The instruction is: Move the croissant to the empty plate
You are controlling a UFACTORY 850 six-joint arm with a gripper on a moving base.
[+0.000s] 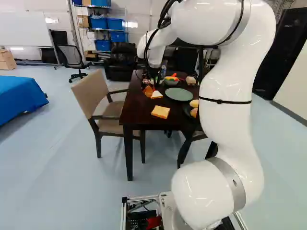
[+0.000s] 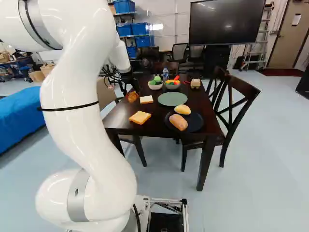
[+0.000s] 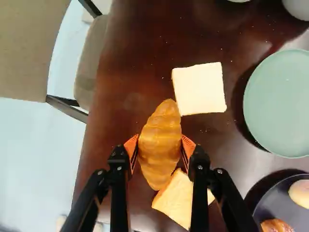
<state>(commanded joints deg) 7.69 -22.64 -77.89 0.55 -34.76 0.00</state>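
Dark worktop (image 3: 128,58) carries the empty green plate (image 3: 280,104), which I take as my landmark. My hand (image 3: 160,144) is clamped on the croissant (image 3: 160,130) from both sides, beyond the white bread slice (image 3: 199,92) as seen from the green plate. I judge that I should carry it level, high enough to clear this slice, and without squeezing harder. Over the middle of the green plate, I should lower gently and release only after contact.
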